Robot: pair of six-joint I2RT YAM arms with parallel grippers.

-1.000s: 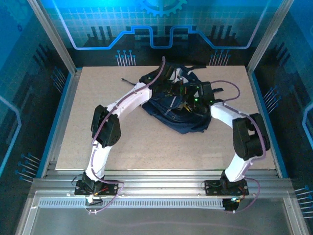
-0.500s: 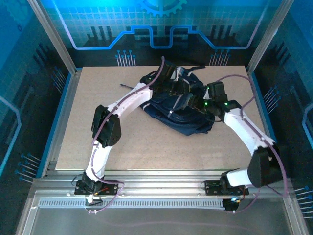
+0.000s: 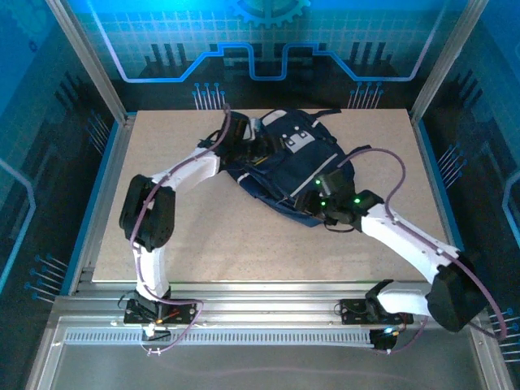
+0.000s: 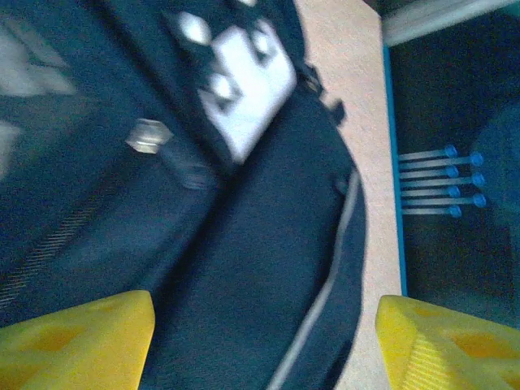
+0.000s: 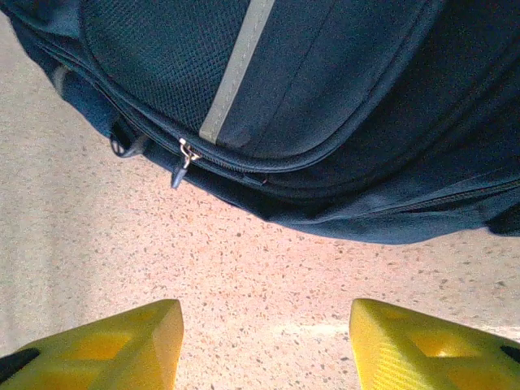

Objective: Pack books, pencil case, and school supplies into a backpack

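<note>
The dark navy backpack point(image 3: 292, 162) lies at the back middle of the table, its light grey patches point(image 3: 296, 140) facing up. My left gripper point(image 3: 250, 149) is at its left side; in the left wrist view this gripper point(image 4: 264, 341) is open, its yellow fingers point(image 4: 73, 341) wide apart over the backpack's fabric point(image 4: 244, 268) and a grey stripe. My right gripper point(image 3: 317, 207) is at the backpack's near right edge. It stands open point(image 5: 264, 341) over bare table, a little short of the backpack point(image 5: 325, 122) and its zipper pull point(image 5: 180, 162). The books, pencil case and school supplies are hidden.
The beige table board point(image 3: 203, 236) has free room in front of the backpack and to its left. Metal frame posts point(image 3: 89, 65) and blue side walls bound the table. A dark strap point(image 3: 325, 114) trails behind the backpack.
My left gripper has opened and drawn back to the backpack's left side. My right arm has pulled back to the near edge. The backpack has settled with its grey patches up.
</note>
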